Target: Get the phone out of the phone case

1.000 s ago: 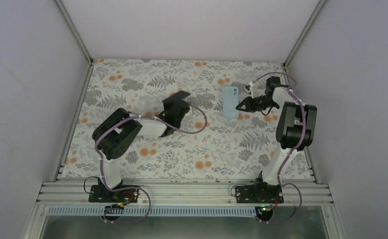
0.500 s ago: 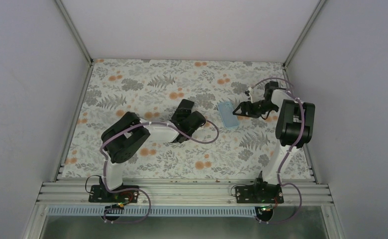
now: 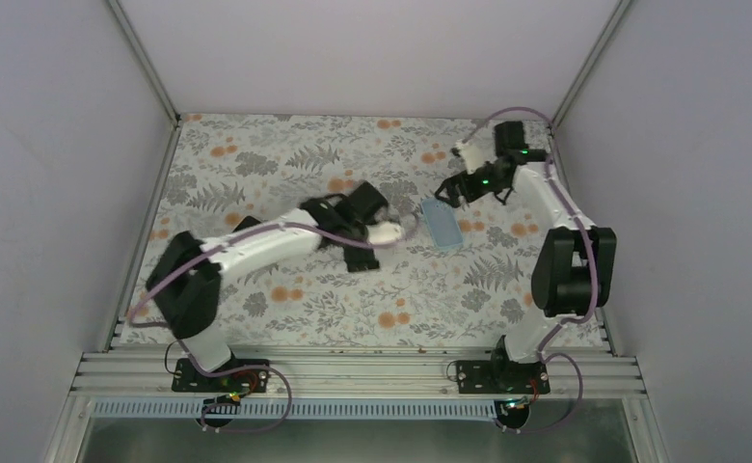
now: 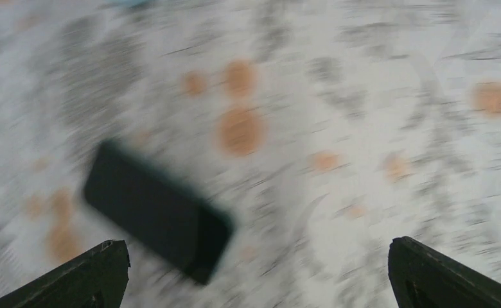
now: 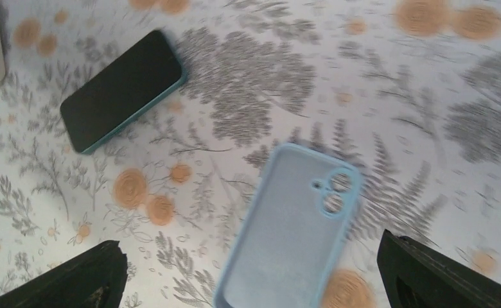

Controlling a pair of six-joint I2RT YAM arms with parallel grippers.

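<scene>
Looking down from above, the view showed a tabletop covered in a grey and orange floral print, enclosed by pale walls. The left arm stretched across to the middle and was smeared by motion. Its left hand sat just to the left of a light blue phone case, which lay flat on the print. The right arm reached in from the right side. Its right hand hung just beyond the far end of the phone case.

The left wrist view was heavily blurred. Two dark fingers stood at the bottom corners, spread wide with only tabletop between them, so this hand was fully open and held nothing. A dark phone lay flat on the print, nearer the left finger and not touching either one.

The right wrist view was sharper. Its two dark fingers also sat wide apart at the bottom corners, open and holding nothing. Between them lay the phone case, empty, with its camera cut-out toward the upper right. The phone, which had a black screen and a teal edge, lay flat at the upper left, outside the phone case and apart from it.
</scene>
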